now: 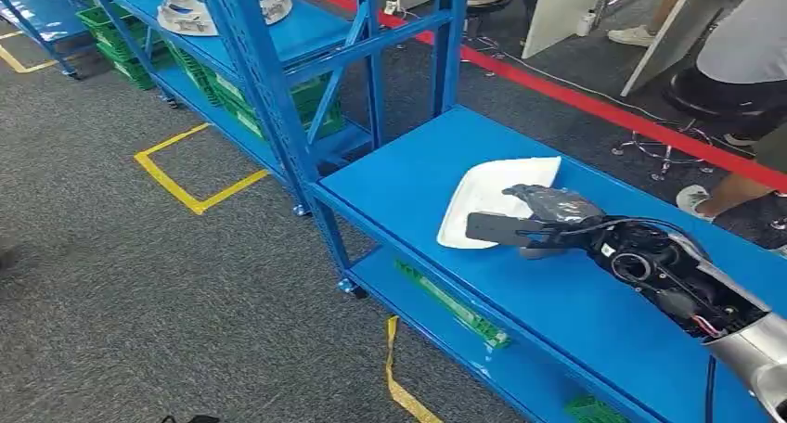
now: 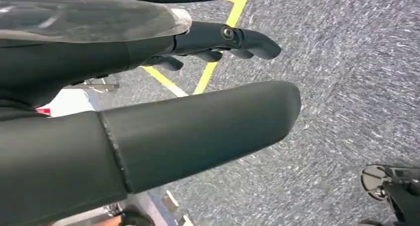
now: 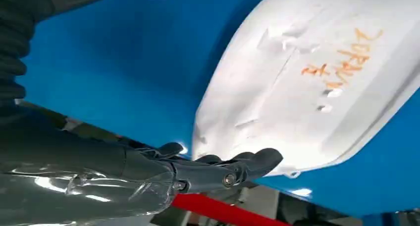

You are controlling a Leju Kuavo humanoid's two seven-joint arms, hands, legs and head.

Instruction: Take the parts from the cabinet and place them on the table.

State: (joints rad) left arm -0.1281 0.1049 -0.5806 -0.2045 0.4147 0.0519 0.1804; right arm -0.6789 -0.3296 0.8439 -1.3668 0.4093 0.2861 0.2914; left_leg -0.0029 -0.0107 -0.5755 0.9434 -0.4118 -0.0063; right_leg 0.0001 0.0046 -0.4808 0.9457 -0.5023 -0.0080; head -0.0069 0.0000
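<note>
My right robot hand [image 1: 543, 221] rested over the white part [image 1: 492, 200] lying on the blue worktop [image 1: 557, 302], fingers loosely spread. I judged reaching for the part still under way; next, move further left over it.

Bare blue table [image 1: 436, 163] lies open left of the white part [image 1: 483, 196]; cabinet uprights [image 1: 269, 98] block beyond

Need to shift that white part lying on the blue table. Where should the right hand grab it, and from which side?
Probably the raised rim nearest the right hand, coming in low from the robot's side. The white part lies flat on the blue table like a shallow tray, so only its thin edge offers fingers a pinch.
</note>
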